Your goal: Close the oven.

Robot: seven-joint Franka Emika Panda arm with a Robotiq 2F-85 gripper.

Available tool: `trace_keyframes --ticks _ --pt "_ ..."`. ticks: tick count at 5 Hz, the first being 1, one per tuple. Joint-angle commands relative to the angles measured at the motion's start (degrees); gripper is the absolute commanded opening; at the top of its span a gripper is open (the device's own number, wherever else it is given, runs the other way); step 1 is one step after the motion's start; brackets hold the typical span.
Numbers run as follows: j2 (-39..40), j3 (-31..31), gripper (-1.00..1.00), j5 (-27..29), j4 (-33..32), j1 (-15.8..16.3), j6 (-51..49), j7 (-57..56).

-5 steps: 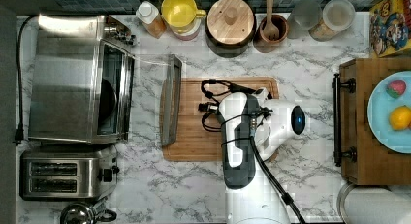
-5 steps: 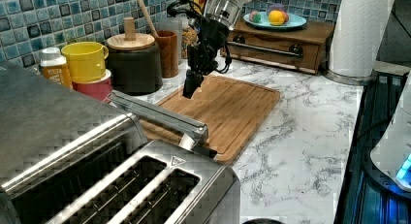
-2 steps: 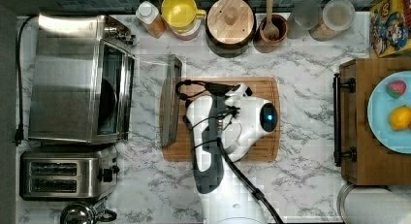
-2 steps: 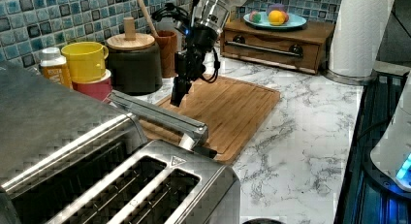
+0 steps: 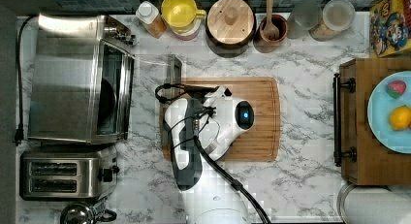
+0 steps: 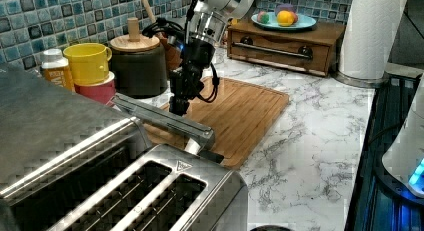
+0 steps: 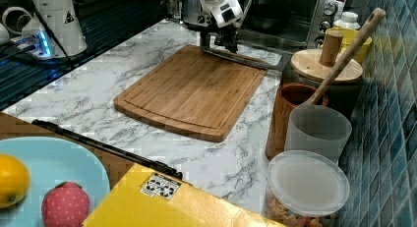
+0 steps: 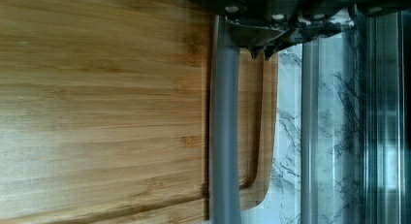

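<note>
The steel oven (image 5: 72, 78) stands at the top view's left, its glass door (image 5: 150, 88) folded down flat. The door's bar handle (image 5: 173, 69) hangs over the edge of the wooden cutting board (image 5: 252, 117). My gripper (image 6: 179, 105) points down right at that handle (image 6: 160, 118), about midway along it. In the wrist view the fingertips (image 8: 253, 50) are pressed together in the gap between the handle bar (image 8: 225, 136) and the door's edge. The right view shows the gripper (image 7: 223, 44) low over the bar (image 7: 246, 57), in front of the dark oven mouth (image 7: 275, 15).
A two-slot toaster (image 5: 63, 175) stands beside the oven, with a kettle (image 5: 80, 214) by it. A yellow mug (image 5: 180, 8), a lidded pot (image 5: 230, 18), a utensil cup (image 5: 271, 32) and jars line the tiled wall. A wooden drawer box (image 5: 358, 127) carries a fruit plate.
The arm has swung from over the middle of the cutting board toward the top view's left, and the gripper has come down to the open door's handle. The door has not moved.
</note>
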Motion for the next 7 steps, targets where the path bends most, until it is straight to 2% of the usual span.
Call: trace_keyframes --ticks 1,2,3,5,7 --pt "2.43 1.05 -1.0 4.41 8.67 -0.97 -7.11 7.17" --pt "4.55 2.77 -1.0 6.04 10.53 -0.09 -9.16 5.53" --pt "3.33 4.0 -1.0 6.94 10.1 1.06 -7.7 4.56" --pt "-3.85 5.81 -1.0 7.02 9.09 3.56 -3.18 7.12" --pt "-10.26 7.56 -1.0 5.29 10.76 3.74 -1.6 10.66"
